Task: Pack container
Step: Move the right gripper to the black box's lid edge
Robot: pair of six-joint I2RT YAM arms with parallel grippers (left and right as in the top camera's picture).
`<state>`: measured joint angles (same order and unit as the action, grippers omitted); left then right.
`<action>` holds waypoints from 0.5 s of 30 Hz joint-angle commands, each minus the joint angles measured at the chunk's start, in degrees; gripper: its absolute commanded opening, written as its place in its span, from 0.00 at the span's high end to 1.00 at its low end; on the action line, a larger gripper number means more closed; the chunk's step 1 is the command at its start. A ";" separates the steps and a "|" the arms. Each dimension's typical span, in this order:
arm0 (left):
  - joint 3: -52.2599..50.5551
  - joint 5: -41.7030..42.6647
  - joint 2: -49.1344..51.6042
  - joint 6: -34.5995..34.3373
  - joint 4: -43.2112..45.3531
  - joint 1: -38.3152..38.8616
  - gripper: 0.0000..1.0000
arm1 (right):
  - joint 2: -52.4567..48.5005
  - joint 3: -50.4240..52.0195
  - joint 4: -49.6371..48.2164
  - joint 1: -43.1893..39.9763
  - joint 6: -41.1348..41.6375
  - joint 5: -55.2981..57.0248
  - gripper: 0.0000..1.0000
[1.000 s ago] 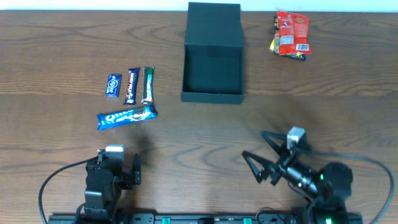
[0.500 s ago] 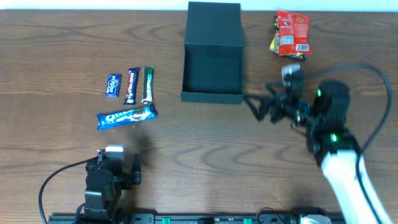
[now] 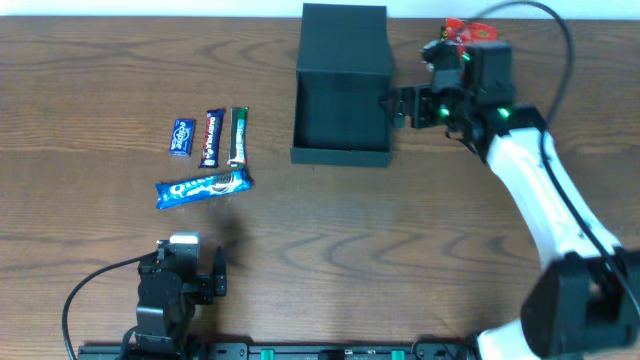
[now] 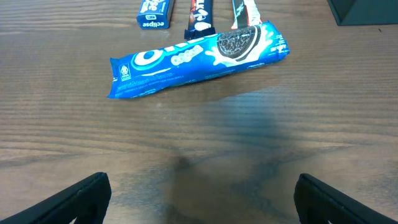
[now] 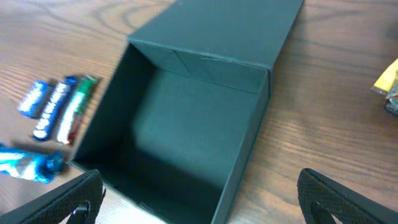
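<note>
At top centre of the overhead frame, the container (image 3: 340, 95) sits on the wooden table (image 3: 330, 250), a dark teal-black rectangular box with its opening facing up and its hinged flap lid (image 3: 345, 38) folded back toward the upper edge. The right wrist view looks down into the box, with its inner floor and walls in plain sight. The right gripper (image 3: 397, 108) hovers just beside the box's right wall, its arm reaching up from the lower right corner. Its jaws are spread wide, both fingers sitting at the bottom corners of the right wrist view, with nothing between them. A red snack bag (image 3: 470, 52) lies in the upper right, partly covered by the right arm's camera housing. The left gripper (image 3: 190, 262) is in the lower left of the overhead frame, well apart from the box. Its jaws are likewise parted and empty, with only bare table between the fingers in the left wrist view. An Oreo packet (image 4: 199, 59) lies at a slight tilt ahead of it. Beyond the packet, three smaller items stand side by side: a blue Eclipse pack (image 3: 182, 136), a dark bar (image 3: 212, 137) and a green-and-white bar (image 3: 238, 136). All four lie left of the box, apart from it.
</note>
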<state>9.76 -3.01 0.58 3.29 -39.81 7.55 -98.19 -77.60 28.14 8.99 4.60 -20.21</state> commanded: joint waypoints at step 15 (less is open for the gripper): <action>-0.50 -0.35 -0.35 0.79 -1.07 -0.02 0.05 | -11.56 -3.06 4.24 3.26 -2.14 6.93 0.01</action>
<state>9.76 -3.01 0.58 3.29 -39.81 7.55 -107.20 -79.92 32.27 11.70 3.51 -14.55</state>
